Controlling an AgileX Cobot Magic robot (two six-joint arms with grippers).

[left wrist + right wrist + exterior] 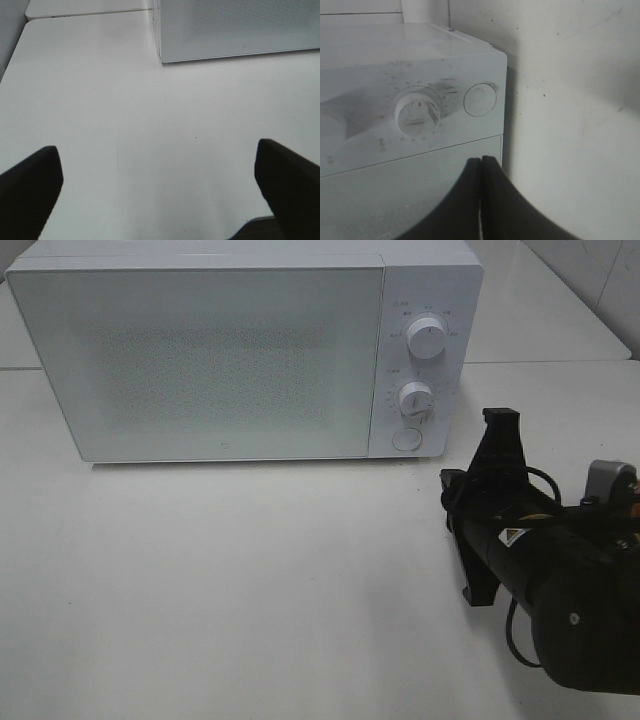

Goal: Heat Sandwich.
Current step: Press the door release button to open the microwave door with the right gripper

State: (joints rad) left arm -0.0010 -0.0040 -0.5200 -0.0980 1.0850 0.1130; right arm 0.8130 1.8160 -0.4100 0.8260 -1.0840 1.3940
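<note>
While the left hand (160, 192) hangs over the white table (150, 100) with its fingers spread wide and nothing between them, the right hand (481, 167) has its fingers pressed together, empty, near the front right corner of the microwave (440, 280) but apart from it. Behind them the white microwave stands with its door (200, 350) shut, two dials (427, 336) above a round button (405, 439). Where the sandwich is, I cannot tell.

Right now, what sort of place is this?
Likely a lab bench staged as a kitchen: a white microwave with two dials sits on a plain white table, beside a robot arm.
</note>
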